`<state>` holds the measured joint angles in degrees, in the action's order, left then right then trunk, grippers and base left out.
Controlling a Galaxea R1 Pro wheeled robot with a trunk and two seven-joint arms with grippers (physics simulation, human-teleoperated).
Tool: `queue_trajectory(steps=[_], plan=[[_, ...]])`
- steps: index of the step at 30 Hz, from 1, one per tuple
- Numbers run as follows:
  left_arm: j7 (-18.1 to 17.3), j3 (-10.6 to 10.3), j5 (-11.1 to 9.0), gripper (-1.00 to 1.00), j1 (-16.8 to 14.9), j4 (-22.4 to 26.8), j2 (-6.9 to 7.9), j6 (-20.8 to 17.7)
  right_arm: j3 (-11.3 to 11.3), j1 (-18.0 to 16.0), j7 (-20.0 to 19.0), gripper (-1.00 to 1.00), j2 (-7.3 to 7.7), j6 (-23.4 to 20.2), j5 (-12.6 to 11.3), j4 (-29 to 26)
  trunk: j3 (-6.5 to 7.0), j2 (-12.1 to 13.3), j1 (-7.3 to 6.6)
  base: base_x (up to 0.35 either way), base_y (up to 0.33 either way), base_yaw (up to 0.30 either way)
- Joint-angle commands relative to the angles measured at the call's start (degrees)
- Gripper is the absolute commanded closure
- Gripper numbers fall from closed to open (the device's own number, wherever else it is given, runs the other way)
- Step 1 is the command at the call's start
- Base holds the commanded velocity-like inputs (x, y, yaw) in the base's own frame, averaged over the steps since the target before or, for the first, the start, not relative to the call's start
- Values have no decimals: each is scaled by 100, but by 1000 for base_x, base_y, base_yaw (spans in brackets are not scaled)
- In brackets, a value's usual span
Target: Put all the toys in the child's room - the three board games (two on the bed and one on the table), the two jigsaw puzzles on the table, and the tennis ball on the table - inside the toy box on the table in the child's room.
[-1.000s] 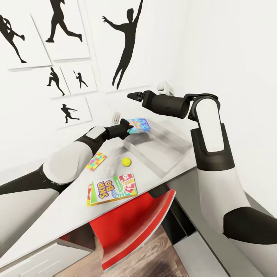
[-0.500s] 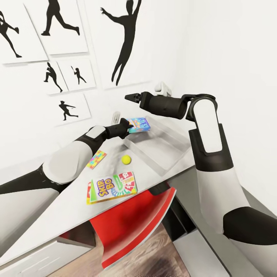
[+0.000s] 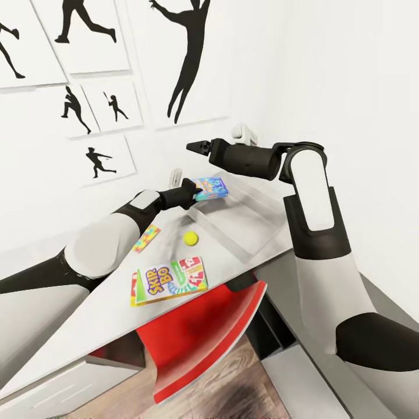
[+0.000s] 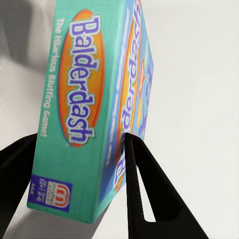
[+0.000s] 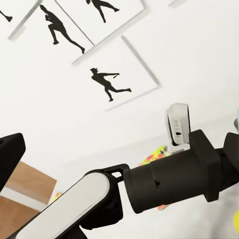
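1. White walls with black sports-silhouette pictures (image 3: 99, 163) backed the pale table (image 3: 87, 314).
2. The left gripper (image 3: 191, 192) was clamped on the blue board game (image 3: 210, 188), held over the far-left rim of the toy box (image 3: 256, 238).
3. The right gripper (image 3: 195, 146) hung above; whether it was open could not be determined.
4. Remaining on the table: Skip-Bo box (image 3: 169, 280), tennis ball (image 3: 190, 237), two jigsaw puzzles (image 3: 146, 239).
5. Legible print: "Balderdash", "SKIP-BO".

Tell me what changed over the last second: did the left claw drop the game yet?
No. The left claw still grips the blue Balderdash box above the toy box rim. The head camera shifted; right claw, Skip-Bo box, tennis ball and jigsaw puzzles show no real movement.
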<state>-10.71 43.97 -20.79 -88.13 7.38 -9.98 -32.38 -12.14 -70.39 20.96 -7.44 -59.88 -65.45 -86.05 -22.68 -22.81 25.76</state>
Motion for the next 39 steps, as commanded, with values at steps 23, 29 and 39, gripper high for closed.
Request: queue_trajectory(steps=[23, 29, 39], plan=[[-677, 9, -22, 100, -7, 1, -2, -216, -3, -1, 48, -100, -11, -12, -64, 15, -221, -11, 3, 0, 0, 0], [-678, 7, -22, 100, -9, 1, -2, -216, -7, -1, 48, -100, -11, -12, -64, 23, -277, -11, 3, 0, 0, 0], [-678, 7, -22, 100, -11, 1, -2, -216, -7, 6, 48, -100, -11, -12, -56, 23, -369, -11, 3, 0, 0, 0]])
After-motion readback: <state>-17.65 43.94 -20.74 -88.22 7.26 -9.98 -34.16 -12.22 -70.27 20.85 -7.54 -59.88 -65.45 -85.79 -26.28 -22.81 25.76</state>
